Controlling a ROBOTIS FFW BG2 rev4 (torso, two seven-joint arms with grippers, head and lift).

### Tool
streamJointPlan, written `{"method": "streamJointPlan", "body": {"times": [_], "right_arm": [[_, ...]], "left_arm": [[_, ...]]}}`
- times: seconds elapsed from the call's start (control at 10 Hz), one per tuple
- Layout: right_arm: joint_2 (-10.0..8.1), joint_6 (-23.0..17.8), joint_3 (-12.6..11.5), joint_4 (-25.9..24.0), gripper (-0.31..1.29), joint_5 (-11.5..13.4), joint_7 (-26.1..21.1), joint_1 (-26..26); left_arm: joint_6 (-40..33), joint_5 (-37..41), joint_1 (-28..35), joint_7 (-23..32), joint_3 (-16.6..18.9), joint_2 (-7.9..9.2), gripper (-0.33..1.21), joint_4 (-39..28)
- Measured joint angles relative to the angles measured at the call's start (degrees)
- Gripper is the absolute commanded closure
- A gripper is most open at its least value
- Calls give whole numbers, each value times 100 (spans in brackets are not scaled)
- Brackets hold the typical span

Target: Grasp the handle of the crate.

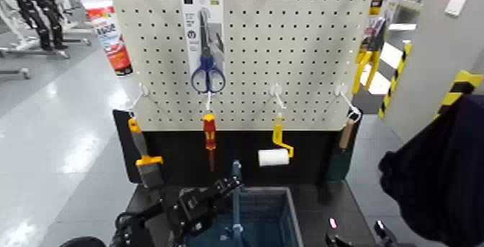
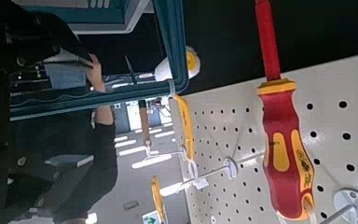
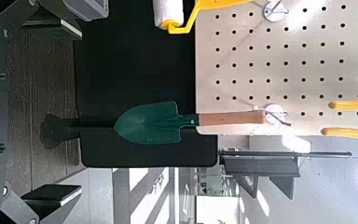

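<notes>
The blue-grey slatted crate (image 1: 292, 219) stands at the bottom centre of the head view, below the pegboard. Its teal-blue handle (image 1: 235, 192) rises from it as a narrow upright bar. My left gripper (image 1: 227, 186) is at the handle's left side, level with its upper part, and looks open. In the left wrist view the teal handle (image 2: 175, 47) runs right beside a dark finger (image 2: 42, 51). My right gripper (image 1: 356, 237) is open and empty, low at the right of the crate; it also shows in the right wrist view (image 3: 67, 110).
The pegboard (image 1: 302, 55) holds a scissors pack (image 1: 204, 45), a red-and-yellow screwdriver (image 1: 209, 135), a yellow paint roller (image 1: 276, 149), an orange-handled scraper (image 1: 144, 160) and a green trowel (image 3: 154, 123). A person's dark sleeve (image 1: 439, 171) is close at the right.
</notes>
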Motion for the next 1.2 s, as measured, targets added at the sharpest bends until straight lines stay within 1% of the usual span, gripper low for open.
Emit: {"method": "streamJointPlan", "body": {"times": [0.1, 0.3, 0.6, 0.8, 1.0, 1.2], "right_arm": [[0, -13, 1, 0, 14, -4, 0, -1], [-7, -26, 1, 4, 14, -5, 0, -6], [-18, -31, 8, 22, 14, -12, 1, -14], [-21, -35, 11, 33, 14, -14, 0, -19], [-18, -39, 16, 43, 14, -14, 0, -19], [-18, -40, 3, 41, 14, -14, 0, -14]], "left_arm": [[25, 152, -19, -6, -73, 19, 101, 50], [40, 225, -25, -9, -101, 31, 119, 62], [-2, 237, -9, -9, -122, 38, 119, 30], [-69, 262, 12, -9, -139, 14, 119, 30], [-172, 306, 71, -9, -144, -30, 119, -8], [-330, 380, 222, 6, -97, -137, 119, -132]]}}
